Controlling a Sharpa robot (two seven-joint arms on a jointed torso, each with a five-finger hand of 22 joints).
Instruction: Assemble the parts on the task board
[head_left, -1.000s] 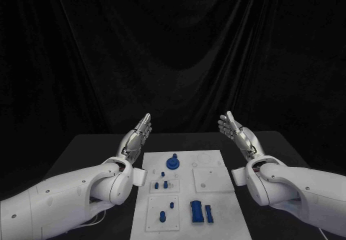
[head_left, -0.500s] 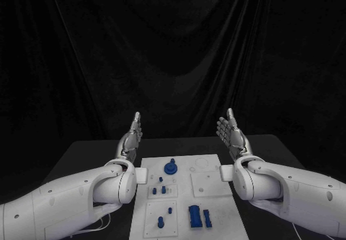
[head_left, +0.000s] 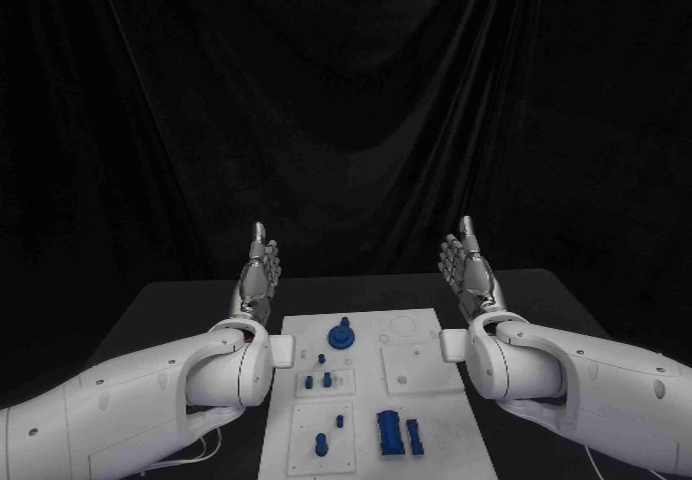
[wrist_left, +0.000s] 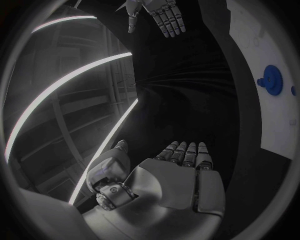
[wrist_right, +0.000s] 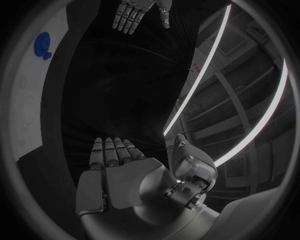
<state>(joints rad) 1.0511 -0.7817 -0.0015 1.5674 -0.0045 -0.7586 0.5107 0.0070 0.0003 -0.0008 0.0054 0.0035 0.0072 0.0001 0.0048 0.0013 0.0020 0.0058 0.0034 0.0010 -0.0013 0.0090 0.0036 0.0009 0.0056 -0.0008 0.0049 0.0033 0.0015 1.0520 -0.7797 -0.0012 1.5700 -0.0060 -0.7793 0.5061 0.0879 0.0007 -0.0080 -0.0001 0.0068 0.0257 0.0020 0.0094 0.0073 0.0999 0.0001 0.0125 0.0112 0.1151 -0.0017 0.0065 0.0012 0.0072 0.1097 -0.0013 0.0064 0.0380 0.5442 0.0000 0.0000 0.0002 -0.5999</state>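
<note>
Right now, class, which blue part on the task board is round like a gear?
The gear-shaped part at the board's far end; the others are small pegs or oblong blocks.

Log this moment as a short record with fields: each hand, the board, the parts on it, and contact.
left hand: raised above the table beside the board, fingers straight, holding nothing
right hand: raised on the other side of the board, fingers straight, holding nothing
task board: white plate flat on the black table, between the two arms
blue gear: at the board's far end
blue blocks: two side by side at the near end
contact: neither hand touches the board or a part
</note>
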